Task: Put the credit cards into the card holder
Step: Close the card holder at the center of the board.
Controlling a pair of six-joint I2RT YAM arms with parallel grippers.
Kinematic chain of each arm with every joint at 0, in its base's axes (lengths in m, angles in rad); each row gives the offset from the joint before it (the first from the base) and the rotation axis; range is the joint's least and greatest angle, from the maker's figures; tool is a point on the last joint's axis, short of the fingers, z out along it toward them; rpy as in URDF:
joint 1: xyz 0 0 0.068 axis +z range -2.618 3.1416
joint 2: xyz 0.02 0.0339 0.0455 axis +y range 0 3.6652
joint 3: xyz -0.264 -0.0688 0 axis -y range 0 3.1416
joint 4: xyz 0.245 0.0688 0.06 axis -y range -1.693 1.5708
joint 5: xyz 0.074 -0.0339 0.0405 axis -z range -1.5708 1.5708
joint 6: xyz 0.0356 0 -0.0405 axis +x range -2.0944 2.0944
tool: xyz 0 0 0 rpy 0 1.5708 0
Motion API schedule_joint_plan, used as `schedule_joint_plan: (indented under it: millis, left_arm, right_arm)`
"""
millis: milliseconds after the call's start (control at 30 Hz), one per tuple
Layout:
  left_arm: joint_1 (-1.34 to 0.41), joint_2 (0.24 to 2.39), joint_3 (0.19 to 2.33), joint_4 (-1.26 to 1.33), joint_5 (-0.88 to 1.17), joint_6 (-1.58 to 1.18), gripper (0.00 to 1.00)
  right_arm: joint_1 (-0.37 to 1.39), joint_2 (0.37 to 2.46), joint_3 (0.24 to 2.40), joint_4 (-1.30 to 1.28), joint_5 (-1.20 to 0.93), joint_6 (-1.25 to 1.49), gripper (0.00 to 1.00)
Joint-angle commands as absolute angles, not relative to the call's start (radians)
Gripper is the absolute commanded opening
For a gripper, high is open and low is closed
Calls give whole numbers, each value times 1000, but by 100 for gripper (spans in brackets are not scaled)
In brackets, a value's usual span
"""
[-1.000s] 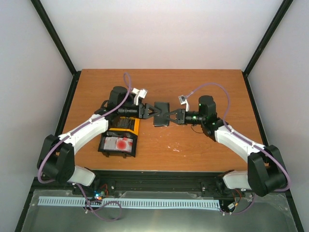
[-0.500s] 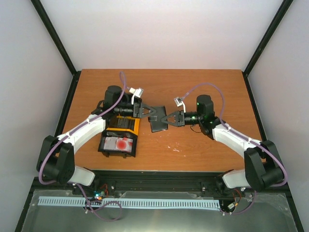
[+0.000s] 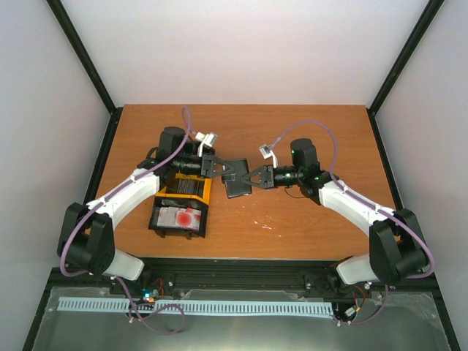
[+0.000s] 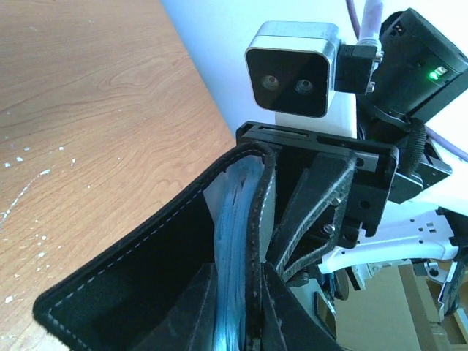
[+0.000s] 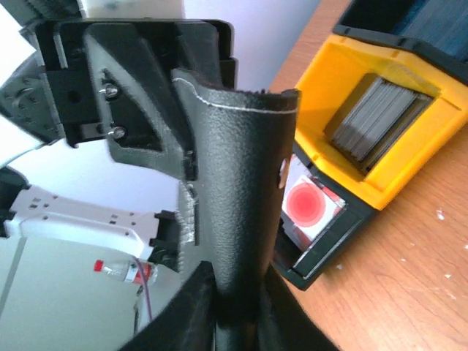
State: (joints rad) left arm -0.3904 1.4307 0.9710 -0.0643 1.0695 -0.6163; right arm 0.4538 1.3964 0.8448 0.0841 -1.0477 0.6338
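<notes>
The black card holder (image 3: 238,183) hangs above the table between my two grippers. My left gripper (image 3: 225,170) is shut on its left edge, my right gripper (image 3: 253,178) on its right edge. In the left wrist view my left gripper (image 4: 238,311) pinches one leather flap of the card holder (image 4: 139,285) with pale blue clear plastic sleeves inside it. In the right wrist view my right gripper (image 5: 238,303) grips the grainy outer side of the card holder (image 5: 234,183). Credit cards lie in bins: a grey stack (image 5: 376,117) and white ones with red blotches (image 5: 303,203).
A yellow bin (image 3: 206,191) and a black bin (image 3: 179,230) of white and red cards stand on the wooden table (image 3: 307,227), below my left arm. Small white specks mark the table (image 3: 263,223) near the front. Black frame posts rise at the back corners.
My left gripper has shut on the card holder's left edge. Both grippers and the card holder have shifted slightly left, and the holder has tilted.
</notes>
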Motion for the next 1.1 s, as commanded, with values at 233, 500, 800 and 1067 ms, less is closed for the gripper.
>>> schedule_joint_plan:
  millis: [233,500,800,1067]
  left_arm:
    - [-328,1513,1164,-381,952,-597,4]
    - [-319,1653,1505,-658,970,-563,5]
    - [-254,1643,1539,-615,1097,-717,7]
    - [-253,1594,1455,-521,1126,-857,8]
  right_arm:
    - [469,1293,916,-134,-606,443,71]
    - [682,1094,926,-148,-29,8,70]
    - [729,1021,719,37,354,-691,75]
    - [830,1232,610,533,371,-1110,79]
